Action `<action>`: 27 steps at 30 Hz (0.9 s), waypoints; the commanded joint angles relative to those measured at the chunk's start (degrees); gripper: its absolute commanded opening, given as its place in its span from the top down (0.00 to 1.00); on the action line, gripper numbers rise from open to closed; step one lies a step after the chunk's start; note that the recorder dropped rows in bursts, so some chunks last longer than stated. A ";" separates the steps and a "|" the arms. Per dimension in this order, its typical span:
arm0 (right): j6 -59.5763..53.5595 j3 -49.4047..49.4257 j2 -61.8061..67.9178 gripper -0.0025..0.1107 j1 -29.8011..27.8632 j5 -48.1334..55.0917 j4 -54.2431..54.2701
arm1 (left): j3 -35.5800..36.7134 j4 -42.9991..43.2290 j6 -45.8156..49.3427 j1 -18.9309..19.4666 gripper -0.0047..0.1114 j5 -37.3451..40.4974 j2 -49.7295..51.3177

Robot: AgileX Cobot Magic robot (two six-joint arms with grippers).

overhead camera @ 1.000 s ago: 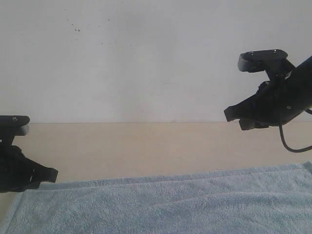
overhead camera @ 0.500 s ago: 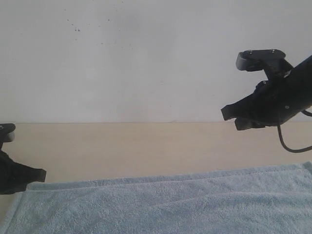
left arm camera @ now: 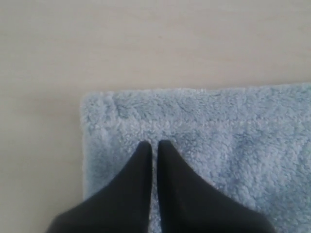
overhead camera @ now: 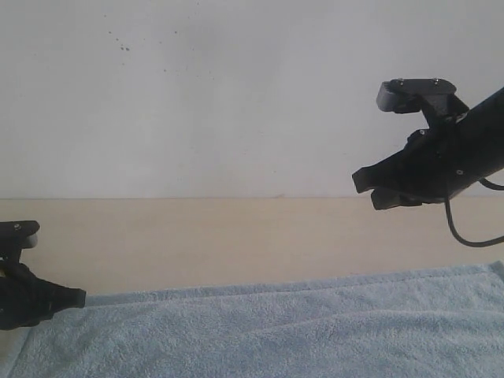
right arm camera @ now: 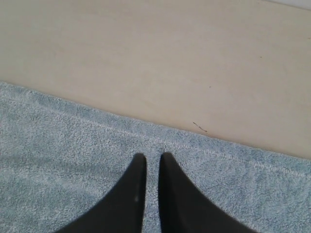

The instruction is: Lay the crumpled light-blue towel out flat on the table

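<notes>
Holding still, right gripper (overhead camera: 366, 191) hangs empty, jaws closed to a slit; left gripper (left arm camera: 153, 144), closed and empty, has the towel (left arm camera: 233, 136) corner just ahead. Lower onto the towel and smooth its corner.

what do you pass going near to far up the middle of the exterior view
light-blue towel → bare beige table → white wall
</notes>
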 commanded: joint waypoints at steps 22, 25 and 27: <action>-0.88 -0.03 -0.48 0.90 0.10 0.80 0.86 | -7.14 -0.19 0.00 5.53 0.92 5.14 6.12; -1.02 -0.03 -0.48 0.90 0.10 0.56 0.85 | -7.14 -0.19 0.00 5.82 0.92 5.68 6.12; -1.35 -0.03 -0.48 0.90 0.10 0.56 0.85 | -7.14 -0.19 0.00 5.82 0.92 5.33 6.12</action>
